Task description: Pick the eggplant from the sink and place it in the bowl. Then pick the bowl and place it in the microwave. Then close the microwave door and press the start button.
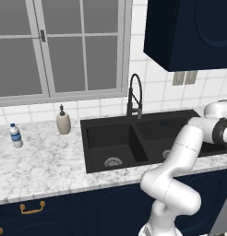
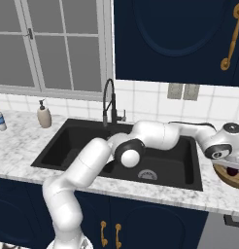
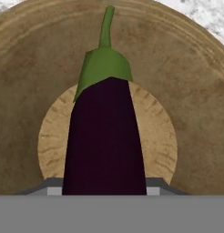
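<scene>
Marble counter (image 2: 14, 146) carries, from left to right, the black sink (image 2: 58, 141) and the wooden bowl (image 2: 228, 176) at its right edge. The gripper (image 3: 104, 193) holds the eggplant (image 3: 104, 141) just over the bowl's middle. Released from too high, I think it may bounce out or tip the bowl. No readable writing appears anywhere.

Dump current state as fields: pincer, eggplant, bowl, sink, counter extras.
pincer: over the bowl, finger tips hidden by the eggplant
eggplant: between the fingers, stem pointing into the bowl; release not visible
bowl: on the counter right of the sink
sink: both basins bare, drains showing
counter extras: soap dispenser, water bottle, left of sink
</scene>
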Available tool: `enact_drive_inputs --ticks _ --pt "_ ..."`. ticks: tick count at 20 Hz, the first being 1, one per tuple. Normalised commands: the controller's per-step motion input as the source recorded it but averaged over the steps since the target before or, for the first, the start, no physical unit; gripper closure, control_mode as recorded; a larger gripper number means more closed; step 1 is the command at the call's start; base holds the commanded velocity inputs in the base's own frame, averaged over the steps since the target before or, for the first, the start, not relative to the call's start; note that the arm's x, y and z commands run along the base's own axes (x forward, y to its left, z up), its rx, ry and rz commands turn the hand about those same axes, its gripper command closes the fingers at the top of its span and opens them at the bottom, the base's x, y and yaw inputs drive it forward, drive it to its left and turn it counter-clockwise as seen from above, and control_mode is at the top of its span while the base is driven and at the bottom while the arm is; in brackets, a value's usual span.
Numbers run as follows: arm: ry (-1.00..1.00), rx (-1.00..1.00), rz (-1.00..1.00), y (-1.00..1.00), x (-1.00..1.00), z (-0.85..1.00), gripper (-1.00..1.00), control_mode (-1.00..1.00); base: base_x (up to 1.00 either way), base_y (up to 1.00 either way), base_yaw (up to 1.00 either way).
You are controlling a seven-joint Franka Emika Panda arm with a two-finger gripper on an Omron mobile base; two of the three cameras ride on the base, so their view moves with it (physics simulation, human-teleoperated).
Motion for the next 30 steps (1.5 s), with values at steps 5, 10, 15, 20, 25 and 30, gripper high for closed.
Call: enact_drive_inputs --ticks 5,10,15,20,25,30 --pt "-0.06 0.00 0.00 0.06 -0.38 0.05 -1.00 -1.00 0.00 0.00 0.00" --pt "-0.12 -0.01 0.00 0.12 -0.46 0.25 -1.00 -1.00 0.00 0.00 0.00" --pt "-0.11 -0.03 0.00 0.23 -0.47 0.27 -1.00 -1.00 0.00 0.00 0.00" --pt "-0.04 -0.05 0.03 0.44 -0.57 0.60 -1.00 -1.00 0.00 0.00 0.00" --pt "0.00 -0.11 0.12 0.51 -0.08 0.46 -1.00 -1.00 0.00 0.00 0.00" --pt "0.00 -0.02 0.16 0.36 -0.02 0.01 -1.00 -1.00 0.00 0.00 0.00"
